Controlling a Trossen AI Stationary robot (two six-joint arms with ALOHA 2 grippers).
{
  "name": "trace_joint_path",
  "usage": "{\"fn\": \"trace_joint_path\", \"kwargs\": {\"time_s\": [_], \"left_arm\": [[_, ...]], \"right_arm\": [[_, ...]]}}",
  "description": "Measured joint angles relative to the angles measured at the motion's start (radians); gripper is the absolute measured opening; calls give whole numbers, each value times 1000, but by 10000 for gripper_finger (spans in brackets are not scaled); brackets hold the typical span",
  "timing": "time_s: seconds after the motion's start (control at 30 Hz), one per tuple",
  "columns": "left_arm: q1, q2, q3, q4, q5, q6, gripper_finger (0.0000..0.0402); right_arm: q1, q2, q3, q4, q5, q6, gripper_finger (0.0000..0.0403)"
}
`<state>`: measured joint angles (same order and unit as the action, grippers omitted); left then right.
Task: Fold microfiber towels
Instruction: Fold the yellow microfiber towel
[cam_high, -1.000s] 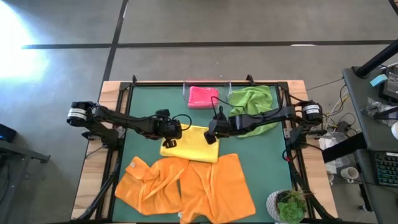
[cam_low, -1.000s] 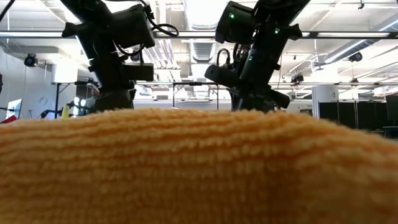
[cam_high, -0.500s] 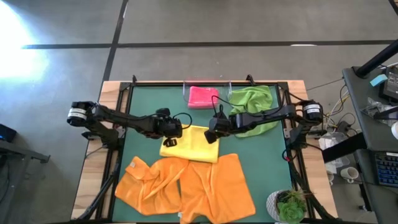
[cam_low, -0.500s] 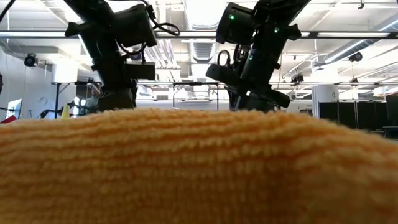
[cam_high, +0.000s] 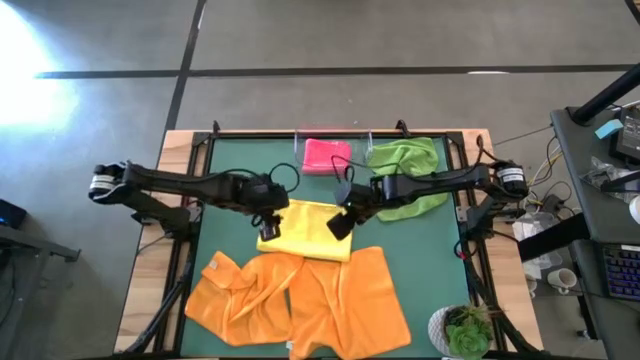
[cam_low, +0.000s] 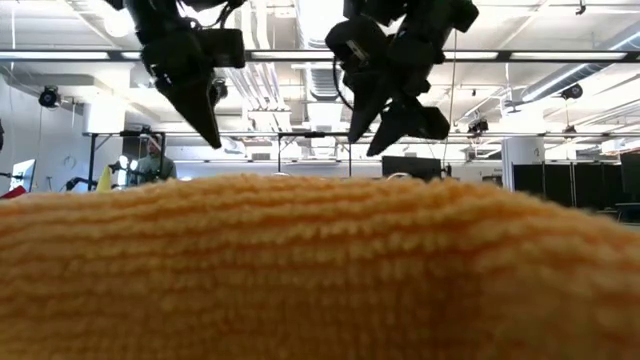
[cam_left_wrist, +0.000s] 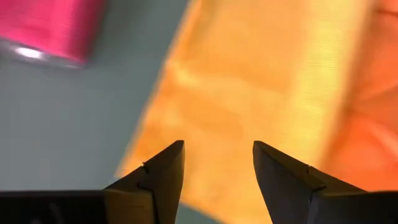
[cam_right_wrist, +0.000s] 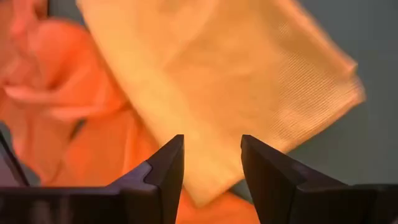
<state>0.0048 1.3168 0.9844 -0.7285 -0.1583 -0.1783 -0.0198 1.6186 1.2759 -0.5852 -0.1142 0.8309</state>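
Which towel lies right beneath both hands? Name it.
The yellow towel, folded flat mid-table, directly under the left hand and right hand. The pink, green and orange towels lie away from them.

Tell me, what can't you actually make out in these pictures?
- Low view: an orange towel right at the lens hides the table and every other cloth.
- High view: the plant pot is cut off by the bottom edge.
- High view: the arms cover part of the yellow towel and green towel.
- Left wrist view: the pink towel is blurred and cropped.
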Motion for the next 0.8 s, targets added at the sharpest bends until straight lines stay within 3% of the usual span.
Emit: {"fn": "trace_joint_path", "kwargs": {"time_s": [0.23, 0.4, 0.8], "left_arm": [[-1, -17, -180, 227, 104, -29, 176], [0, 5, -263, 335, 106, -26, 176], [14, 159, -334, 449, 81, -16, 176]], "right_arm": [[35, 87, -14, -1, 14, -21, 134], [11, 160, -14, 0, 96, -24, 124], [-59, 248, -8, 35, 110, -39, 93]]}}
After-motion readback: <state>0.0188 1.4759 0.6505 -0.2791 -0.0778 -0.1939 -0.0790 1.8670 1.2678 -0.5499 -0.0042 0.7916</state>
